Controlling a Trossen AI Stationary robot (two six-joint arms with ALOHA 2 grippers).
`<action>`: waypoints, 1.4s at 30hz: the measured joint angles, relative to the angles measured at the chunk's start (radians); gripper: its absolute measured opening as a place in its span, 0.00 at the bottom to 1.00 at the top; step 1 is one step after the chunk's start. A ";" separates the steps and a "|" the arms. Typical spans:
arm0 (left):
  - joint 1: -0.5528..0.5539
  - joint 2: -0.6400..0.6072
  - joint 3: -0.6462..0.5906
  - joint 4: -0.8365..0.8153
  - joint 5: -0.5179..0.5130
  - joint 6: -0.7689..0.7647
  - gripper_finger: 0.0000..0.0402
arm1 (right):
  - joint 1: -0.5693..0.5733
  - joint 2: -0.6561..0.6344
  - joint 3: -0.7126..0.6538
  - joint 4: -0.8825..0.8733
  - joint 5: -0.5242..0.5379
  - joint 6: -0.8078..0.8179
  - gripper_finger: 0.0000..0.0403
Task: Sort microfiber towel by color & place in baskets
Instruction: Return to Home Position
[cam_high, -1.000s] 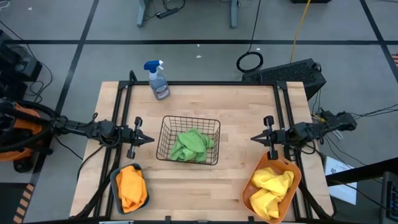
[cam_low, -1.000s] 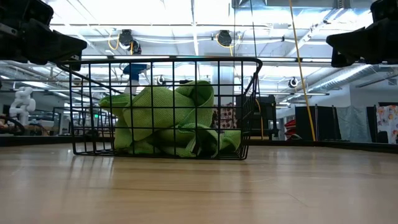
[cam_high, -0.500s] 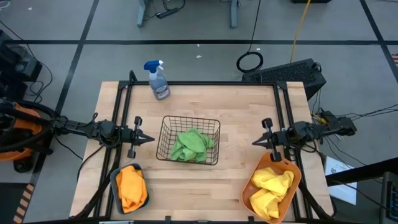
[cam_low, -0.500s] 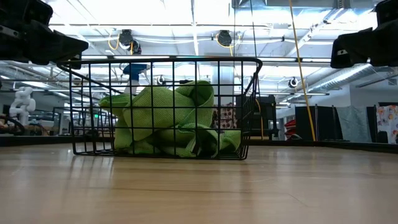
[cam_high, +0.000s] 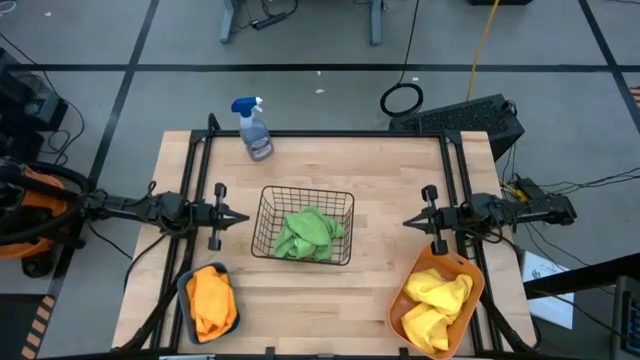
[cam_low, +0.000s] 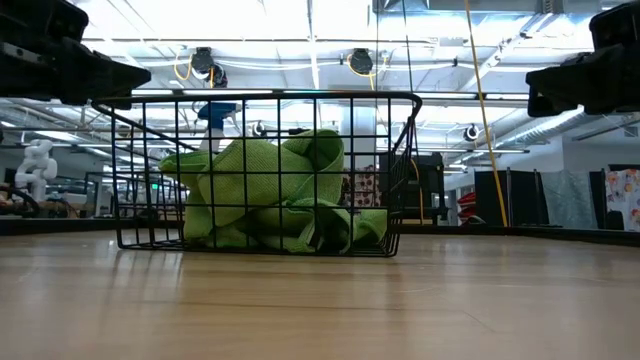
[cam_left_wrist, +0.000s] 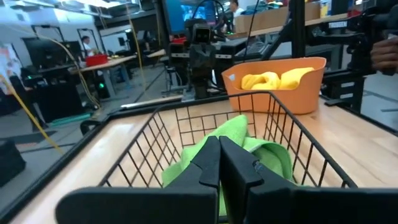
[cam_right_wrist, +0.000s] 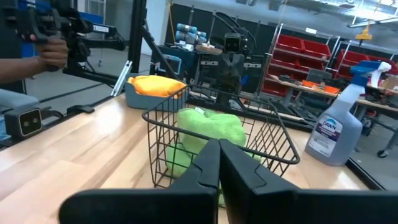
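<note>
The green microfiber towels (cam_high: 307, 233) lie crumpled in the black wire-mesh rectangular basket (cam_high: 308, 192) at mid-table; the orange towels (cam_high: 210, 300) fill the small teal plastic tub (cam_high: 184, 290) at the near left; the yellow towels (cam_high: 437, 298) sit in the larger orange plastic tub (cam_high: 447, 261) at the near right. The left gripper (cam_high: 243, 220) hangs beside the basket's left wall, fingers (cam_left_wrist: 208, 165) pressed together on nothing; the right gripper (cam_high: 407, 222) faces it from the other side, fingers (cam_right_wrist: 208, 163) likewise together and empty. The cloth looks light, soft and limp; a pinch on a raised fold should lift it, though it would drape and could snag the mesh.
</note>
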 joint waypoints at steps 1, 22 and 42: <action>0.011 0.000 0.000 -0.005 0.015 -0.010 0.01 | -0.001 0.000 0.000 0.000 0.002 0.007 0.00; 0.162 0.003 0.001 -0.027 0.178 -0.110 0.01 | -0.001 0.003 0.000 -0.001 0.003 0.038 0.00; 0.066 0.053 -0.023 0.035 0.125 -0.182 0.01 | -0.001 0.002 -0.001 0.011 0.033 0.078 0.00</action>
